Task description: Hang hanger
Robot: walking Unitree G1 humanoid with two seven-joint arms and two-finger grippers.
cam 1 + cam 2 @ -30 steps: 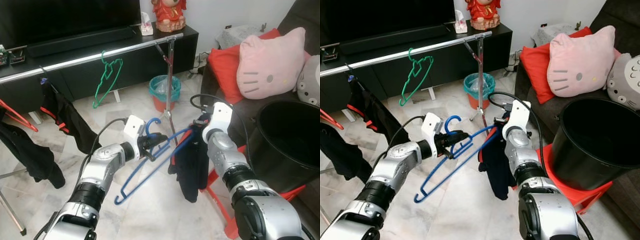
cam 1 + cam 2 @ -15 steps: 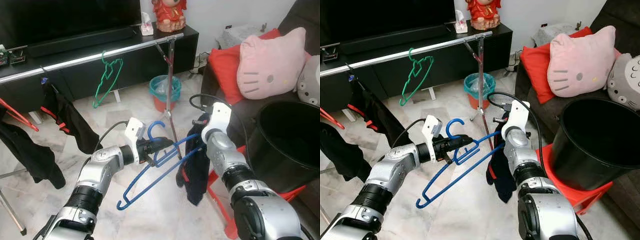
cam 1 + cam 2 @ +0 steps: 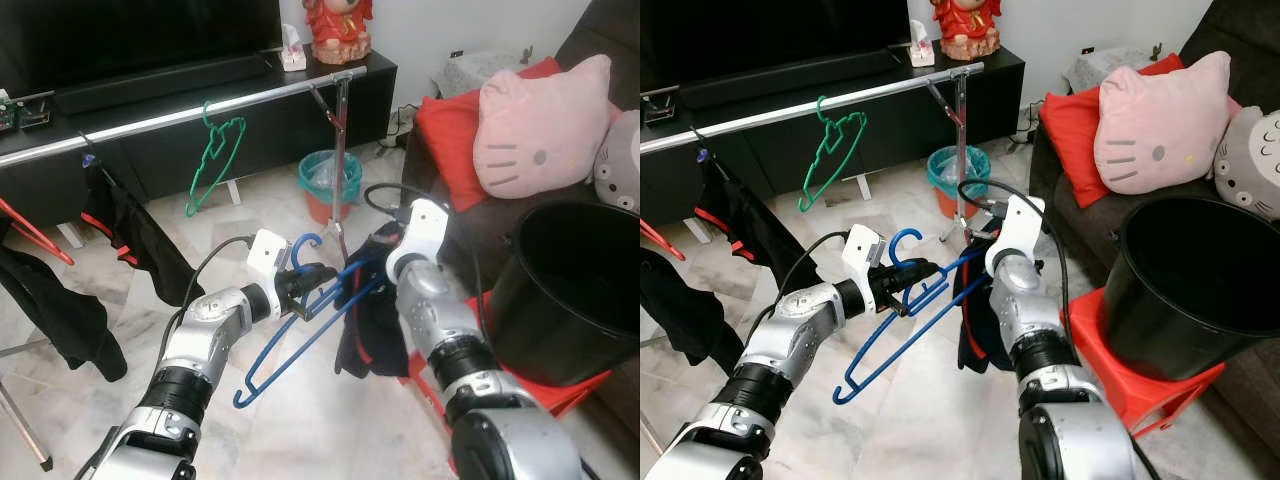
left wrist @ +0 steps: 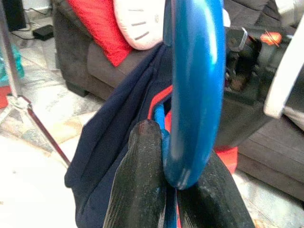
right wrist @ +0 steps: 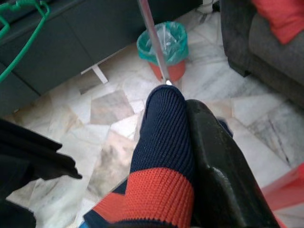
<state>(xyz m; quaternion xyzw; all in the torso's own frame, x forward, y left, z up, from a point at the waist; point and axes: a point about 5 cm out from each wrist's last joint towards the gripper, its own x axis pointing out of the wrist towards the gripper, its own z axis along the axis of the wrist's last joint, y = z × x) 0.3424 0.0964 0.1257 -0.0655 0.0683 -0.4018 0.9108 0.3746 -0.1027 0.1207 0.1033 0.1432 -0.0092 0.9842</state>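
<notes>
A blue plastic hanger (image 3: 300, 330) is held at its neck, just under the hook, by my left gripper (image 3: 318, 277), which is shut on it. In the left wrist view the blue hook (image 4: 192, 85) rises between the black fingers (image 4: 142, 180). My right gripper (image 3: 383, 250) is shut on a navy garment with a red stripe (image 3: 365, 330), which hangs against the hanger's right end. The right wrist view shows the garment's knitted cuff (image 5: 164, 142) pinched against a black finger (image 5: 218, 161). Behind stands the silver clothes rail (image 3: 200, 110) with a green hanger (image 3: 215, 150) on it.
Dark clothes (image 3: 130, 235) hang from the rail's left part. A teal bin (image 3: 330, 180) stands by the rail's upright post. To the right are a black bucket (image 3: 570, 290) on a red stool (image 3: 520, 400), and a sofa with a red cushion (image 3: 450, 130) and a pink one (image 3: 540, 125).
My right gripper has carried the garment left, up against the hanger's right end. The left gripper holds the hanger at about the same spot.
</notes>
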